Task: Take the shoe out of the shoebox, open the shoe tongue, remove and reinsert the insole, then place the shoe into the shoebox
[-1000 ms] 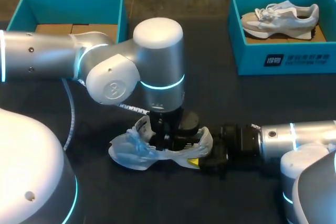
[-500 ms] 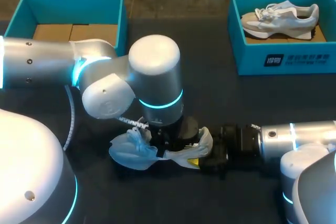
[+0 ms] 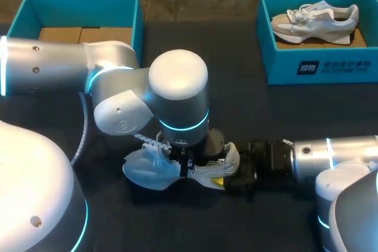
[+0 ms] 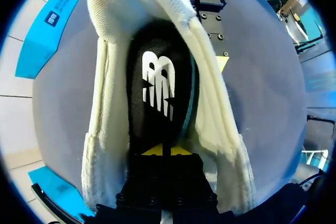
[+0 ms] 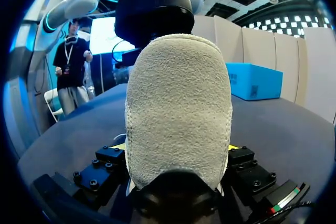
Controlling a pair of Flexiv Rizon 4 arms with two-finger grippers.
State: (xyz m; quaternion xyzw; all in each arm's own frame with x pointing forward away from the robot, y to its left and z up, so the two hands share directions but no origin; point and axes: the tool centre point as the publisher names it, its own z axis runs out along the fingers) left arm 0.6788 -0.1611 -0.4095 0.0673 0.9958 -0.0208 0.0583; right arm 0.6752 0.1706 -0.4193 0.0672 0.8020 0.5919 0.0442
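A white shoe [image 3: 144,172] lies on the dark table, toe to the left. My left gripper [image 3: 183,167] points down into its opening from under the big wrist. In the left wrist view the yellow tips [image 4: 167,150] are pressed together on the black insole [image 4: 157,77] with its white logo, whose teal edge stands up on one side. My right gripper [image 3: 227,173] comes in from the right and holds the shoe's heel. In the right wrist view the rough white heel [image 5: 178,108] fills the gap between the wide-set fingers of the right gripper [image 5: 176,148].
A teal shoebox [image 3: 331,69] at the back right holds a second white shoe [image 3: 316,22]. Another teal shoebox [image 3: 80,4] at the back left shows only cardboard inside. My left arm's elbow and wrist hang over the table's middle.
My left gripper has closed inside the shoe, and its wrist has shifted slightly and dropped lower. The right arm and the heel it holds have stayed put.
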